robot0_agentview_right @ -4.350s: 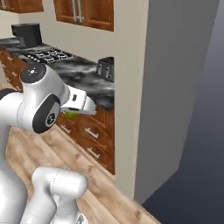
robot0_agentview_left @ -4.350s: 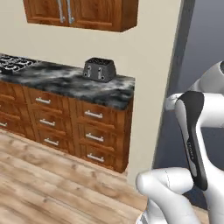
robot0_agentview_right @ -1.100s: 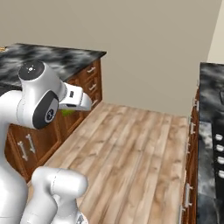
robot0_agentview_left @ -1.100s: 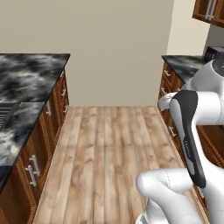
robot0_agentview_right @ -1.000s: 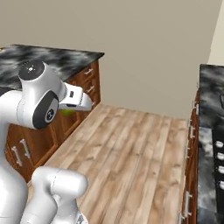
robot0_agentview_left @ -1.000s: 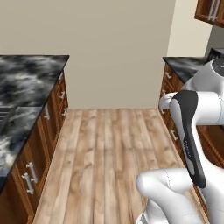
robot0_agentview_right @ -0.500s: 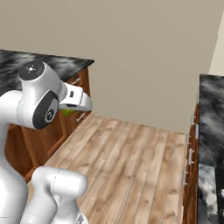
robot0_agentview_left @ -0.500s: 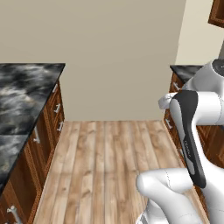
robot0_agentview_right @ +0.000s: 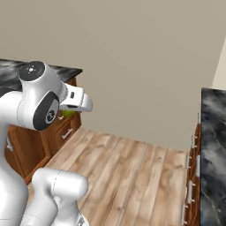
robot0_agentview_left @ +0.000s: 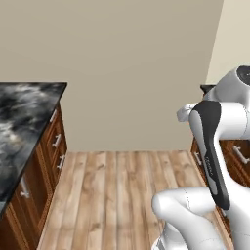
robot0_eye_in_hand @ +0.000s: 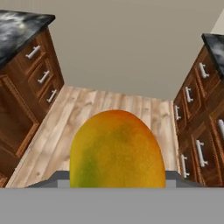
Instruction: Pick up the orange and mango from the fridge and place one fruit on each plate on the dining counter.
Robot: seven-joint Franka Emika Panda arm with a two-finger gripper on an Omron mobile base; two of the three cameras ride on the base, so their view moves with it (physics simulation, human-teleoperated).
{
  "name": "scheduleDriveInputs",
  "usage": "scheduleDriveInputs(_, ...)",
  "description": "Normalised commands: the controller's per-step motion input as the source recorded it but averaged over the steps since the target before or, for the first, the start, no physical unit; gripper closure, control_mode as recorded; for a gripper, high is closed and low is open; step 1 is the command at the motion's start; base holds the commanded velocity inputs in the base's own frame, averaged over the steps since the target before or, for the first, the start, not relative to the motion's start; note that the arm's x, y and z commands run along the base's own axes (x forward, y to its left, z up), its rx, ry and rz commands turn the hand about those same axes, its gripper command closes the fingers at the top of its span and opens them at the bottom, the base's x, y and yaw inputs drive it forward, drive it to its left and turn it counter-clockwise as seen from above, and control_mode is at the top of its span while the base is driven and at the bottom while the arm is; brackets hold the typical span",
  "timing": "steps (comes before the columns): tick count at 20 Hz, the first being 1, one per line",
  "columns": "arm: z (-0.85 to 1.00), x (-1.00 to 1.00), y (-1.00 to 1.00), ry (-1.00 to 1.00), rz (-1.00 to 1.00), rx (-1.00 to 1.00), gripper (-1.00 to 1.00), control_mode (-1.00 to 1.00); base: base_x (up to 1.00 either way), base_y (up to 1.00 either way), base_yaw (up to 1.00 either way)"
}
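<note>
Hand view, floor: light wooden plank floor (robot0_eye_in_hand: 109, 113) runs toward 12 o'clock to a plain beige wall (robot0_eye_in_hand: 131, 48).
Cabinets: brown wooden drawer cabinets (robot0_eye_in_hand: 26, 83) with black-and-white marbled tops at 9 and 3 o'clock.
Fruit: oval yellow-orange mango with a green patch (robot0_eye_in_hand: 117, 151) at 6 o'clock.
Claw: gripper (robot0_agentview_right: 66, 112) clenched on the mango.

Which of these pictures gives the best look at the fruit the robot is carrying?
The hand view: the mango sits large and close at the bottom middle, its orange top and yellow-green side plain to see. The right base view gives just a sliver of green tucked under the white hand. In the left base view the arm's own body blocks it.
</note>
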Motion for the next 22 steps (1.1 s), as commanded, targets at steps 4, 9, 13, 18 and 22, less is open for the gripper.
scheduleDriveInputs(4,0.0,0.0,0.0,0.0,0.0,0.0,1.0,1.0,1.0,0.0,0.0)
scheduleDriveInputs(9,0.0,0.0,0.0,0.0,0.0,0.0,1.0,1.0,1.0,0.01,0.04)
scheduleDriveInputs(13,0.0,0.0,0.0,0.0,0.0,0.0,1.0,1.0,1.0,-0.1,0.29)
scheduleDriveInputs(18,0.0,0.0,0.0,0.0,0.0,0.0,1.0,1.0,1.0,-0.25,0.47)
scheduleDriveInputs(22,0.0,0.0,0.0,0.0,0.0,0.0,1.0,1.0,1.0,-0.48,0.52)
